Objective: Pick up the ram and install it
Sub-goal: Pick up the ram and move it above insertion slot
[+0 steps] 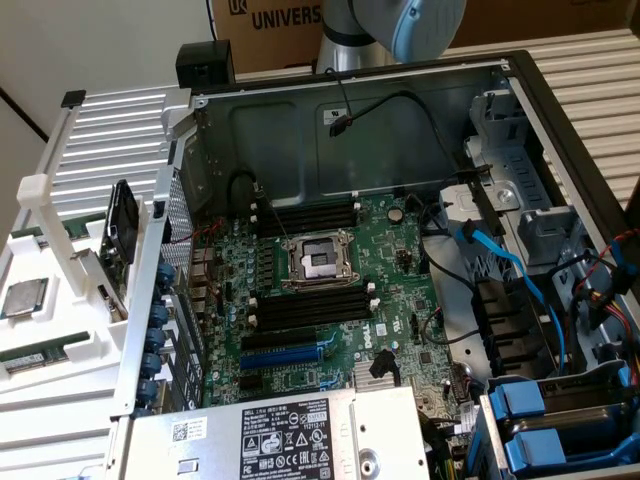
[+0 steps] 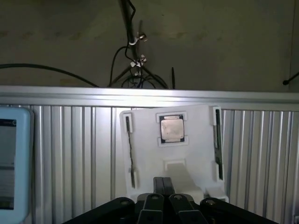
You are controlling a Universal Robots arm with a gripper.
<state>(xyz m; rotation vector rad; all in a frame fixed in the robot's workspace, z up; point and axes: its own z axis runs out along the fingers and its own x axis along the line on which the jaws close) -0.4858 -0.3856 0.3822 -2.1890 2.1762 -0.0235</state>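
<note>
In the wrist view my gripper [image 2: 163, 183] is shut with nothing between its fingers, hovering above a white holder tray [image 2: 196, 163]. A thin dark stick, the ram [image 2: 130, 149], sits edge-on in a slot of that tray, apart from the fingertips. The exterior view shows the ram [image 1: 36, 357] as a green strip lying in the white tray [image 1: 70, 330] at the exterior view's left, outside the computer case. Long black memory slots [image 1: 310, 306] lie on the green motherboard [image 1: 400, 270] beside the processor socket [image 1: 320, 262].
A square silver processor chip [image 2: 172, 128] rests in the tray's middle, and a second thin stick [image 2: 217, 140] sits in the opposite slot. The open case has metal walls [image 1: 300, 130], blue and black cables [image 1: 510, 270] and a power supply [image 1: 290, 435]. The arm's base [image 1: 400, 25] stands behind the case.
</note>
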